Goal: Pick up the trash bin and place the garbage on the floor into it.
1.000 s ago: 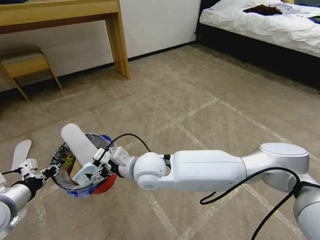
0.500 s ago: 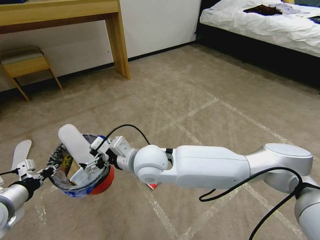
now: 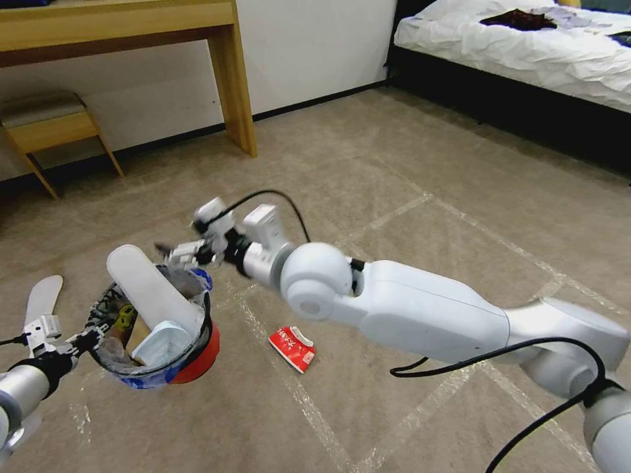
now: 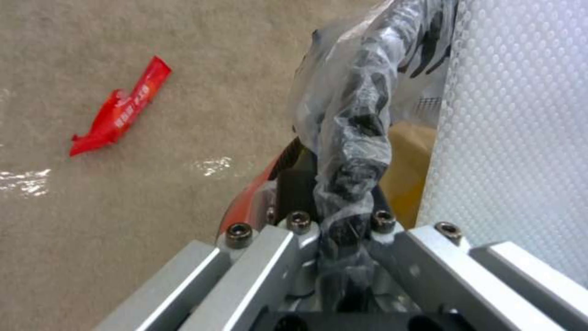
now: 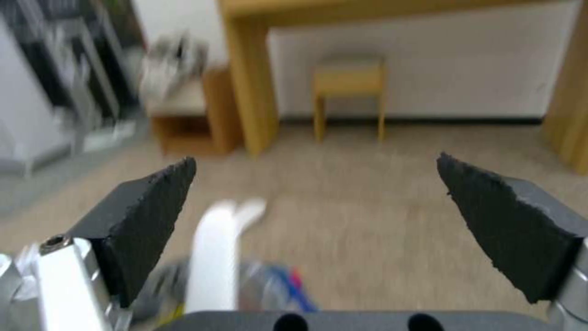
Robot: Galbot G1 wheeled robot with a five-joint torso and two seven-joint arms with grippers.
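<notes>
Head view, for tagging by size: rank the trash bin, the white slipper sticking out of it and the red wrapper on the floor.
1. Trash bin
2. White slipper
3. Red wrapper

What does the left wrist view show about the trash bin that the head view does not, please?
Left wrist view alone: the left gripper shut on the bag-lined rim of the trash bin, up close. Head view alone: the right gripper, open, above the bin, and a second slipper on the floor. Both: a red wrapper on the carpet, a different one in each, and the white slipper standing in the bin.
</notes>
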